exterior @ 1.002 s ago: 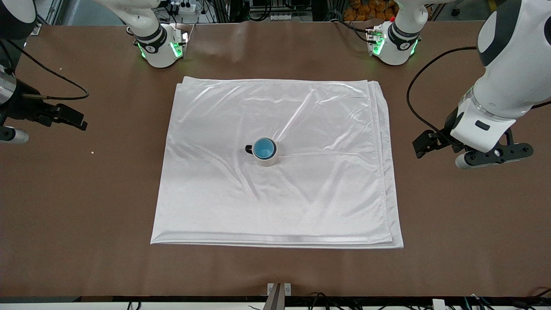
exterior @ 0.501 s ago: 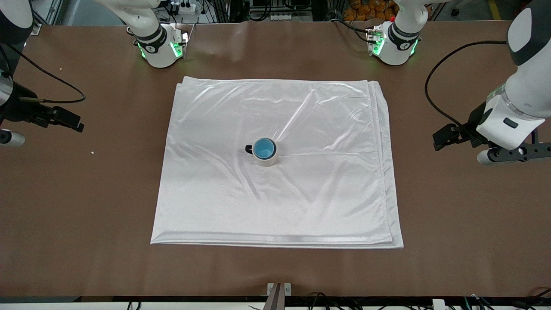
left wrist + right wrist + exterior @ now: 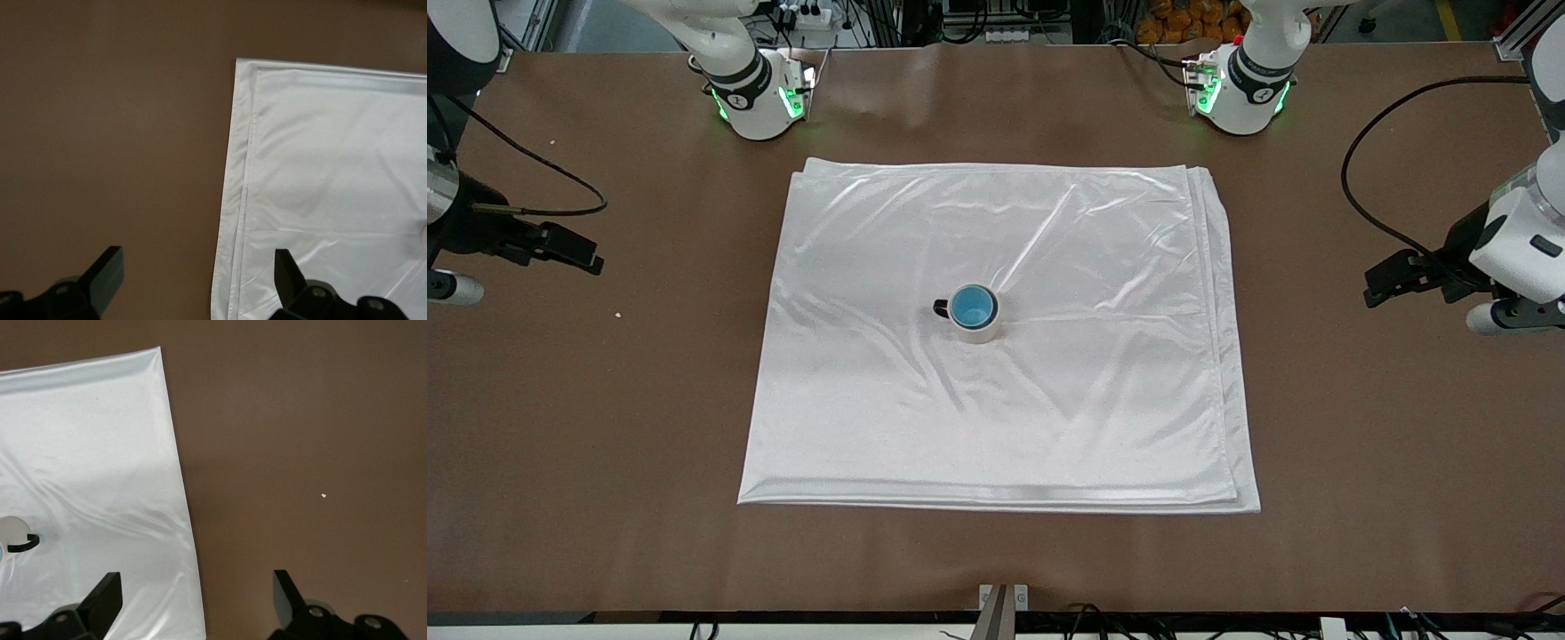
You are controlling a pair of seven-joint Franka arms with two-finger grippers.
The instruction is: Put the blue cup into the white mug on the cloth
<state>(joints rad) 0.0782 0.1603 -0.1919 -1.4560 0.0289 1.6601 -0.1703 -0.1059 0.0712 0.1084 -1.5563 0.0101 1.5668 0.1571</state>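
The left gripper (image 3: 193, 280) hangs with fingers spread wide and empty over bare brown table (image 3: 1360, 427) at the left arm's end. The right gripper (image 3: 193, 603), equally wide and empty, hangs over the right arm's end. Mid-cloth (image 3: 1049, 418), the blue cup (image 3: 972, 308) sits inside the white mug (image 3: 980, 332). No readable writing.

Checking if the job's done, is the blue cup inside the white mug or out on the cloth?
Inside. The blue cup sits nested upright in the white mug, mid-cloth.
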